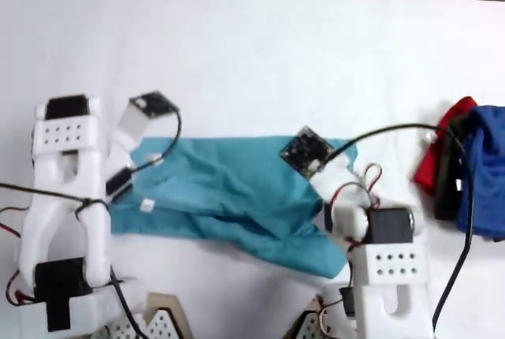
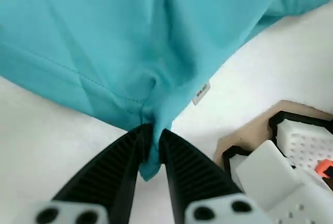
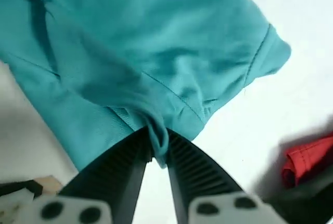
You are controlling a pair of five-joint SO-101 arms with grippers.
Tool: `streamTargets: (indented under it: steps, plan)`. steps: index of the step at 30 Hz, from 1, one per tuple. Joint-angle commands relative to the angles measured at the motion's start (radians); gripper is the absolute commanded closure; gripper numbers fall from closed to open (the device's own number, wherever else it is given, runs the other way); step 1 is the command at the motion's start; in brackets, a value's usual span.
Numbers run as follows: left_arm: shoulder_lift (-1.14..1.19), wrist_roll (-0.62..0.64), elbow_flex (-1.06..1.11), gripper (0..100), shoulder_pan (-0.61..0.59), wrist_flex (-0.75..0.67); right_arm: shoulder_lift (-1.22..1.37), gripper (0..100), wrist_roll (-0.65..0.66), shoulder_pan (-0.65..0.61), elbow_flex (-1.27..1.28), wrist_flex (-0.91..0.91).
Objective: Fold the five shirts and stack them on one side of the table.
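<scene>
Two grippers are clamped on one teal shirt (image 1: pixel 229 189), which lies spread in a rumpled band across the lower middle of the high view, on the white table (image 1: pixel 252 47).

From my left wrist view, the left gripper (image 2: pixel 151 139) has its ribbed black fingers pressed together on a bunched fold at the shirt's hemmed edge, with a tip of cloth poking out below the pinch. A small white label (image 2: pixel 201 92) hangs from the fabric just beside it. In the high view the left arm (image 1: pixel 67 138) stands at the lower left of the frame, and its hold is at the shirt's left end.

The right gripper (image 3: pixel 158 143) likewise pinches a gathered ridge of teal cloth near a stitched seam, jaws closed tight on the fabric. The right arm (image 1: pixel 390 264) rises from the lower right of the high view, its wrist over the shirt's right end.

At the right edge of the high view I see more shirts heaped together, apart from the teal one: a red shirt (image 1: pixel 442 146), a blue shirt (image 1: pixel 485 165) and a dark garment (image 1: pixel 450 177) between them.
</scene>
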Motion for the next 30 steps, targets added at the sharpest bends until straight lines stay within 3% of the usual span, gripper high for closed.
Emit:
streamTargets:
  steps: [1,13,21,24,28,30]
  plan:
    - [-0.028,-0.041,0.097,98,-0.032,-0.091,-0.061,97.9,0.026,0.027,0.058,-0.045]
    - [-0.018,-0.083,0.294,98,-0.055,-0.241,-0.064,97.9,0.157,0.036,0.239,-0.157]
    - [-0.025,-0.078,0.315,97,-0.055,-0.215,-0.071,97.3,0.167,0.036,0.339,-0.229]
    - [-0.026,-0.083,0.289,95,-0.068,-0.183,-0.073,88.0,0.167,0.036,0.333,-0.208]
    - [-0.026,-0.086,0.165,84,-0.115,-0.092,-0.073,69.0,0.175,0.035,0.267,-0.142]
    - [-0.028,-0.115,0.050,78,-0.138,-0.015,-0.073,65.9,0.169,0.035,0.187,-0.110]
